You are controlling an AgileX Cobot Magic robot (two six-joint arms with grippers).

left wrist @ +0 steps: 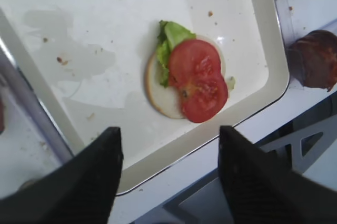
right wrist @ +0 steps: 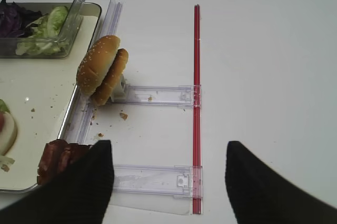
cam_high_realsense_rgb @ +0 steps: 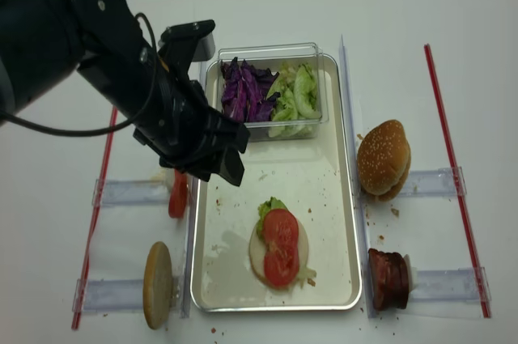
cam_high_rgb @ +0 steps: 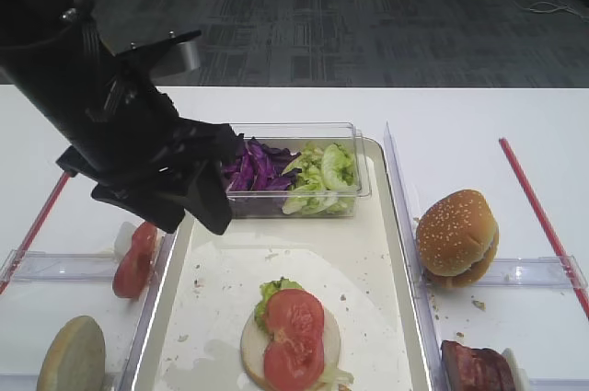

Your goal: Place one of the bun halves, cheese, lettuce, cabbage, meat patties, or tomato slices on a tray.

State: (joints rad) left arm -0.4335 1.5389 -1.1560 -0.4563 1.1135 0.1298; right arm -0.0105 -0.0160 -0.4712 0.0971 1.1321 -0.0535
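Note:
On the cream tray lies a bun half topped with lettuce and two tomato slices. My left gripper hangs open and empty above the tray's left side; the high view has it over the tray's left rim. Over the bare table right of the tray, my right gripper is open and empty. A seeded bun and meat patties stand in holders to its left.
A clear tub at the tray's far end holds purple cabbage and lettuce. Left of the tray stand tomato slices and a bun half in clear holders. Red strips border both sides.

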